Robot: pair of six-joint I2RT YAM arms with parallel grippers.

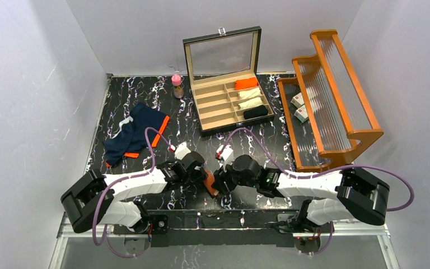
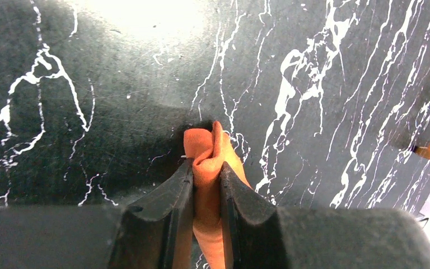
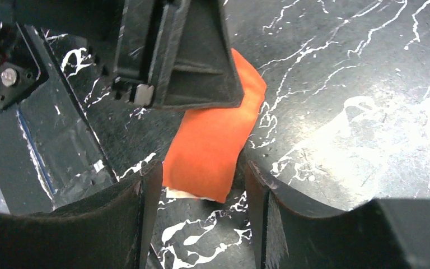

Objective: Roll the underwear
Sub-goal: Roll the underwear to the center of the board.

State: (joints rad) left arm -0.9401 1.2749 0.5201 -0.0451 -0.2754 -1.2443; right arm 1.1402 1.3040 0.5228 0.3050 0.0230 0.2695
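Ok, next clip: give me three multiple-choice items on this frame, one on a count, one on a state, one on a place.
1. How many rolled pieces lie in the open box? A. two B. four C. six
2. The left pincer is: A. wide open B. shut on the orange underwear C. shut on nothing
3. The navy underwear lies: A. inside the box B. in the left pincer C. on the table, left of the box
Answers: 1 B, one orange, two cream, one black roll; 2 B, orange cloth is pinched between its jaws; 3 C, it lies unrolled beside the box.
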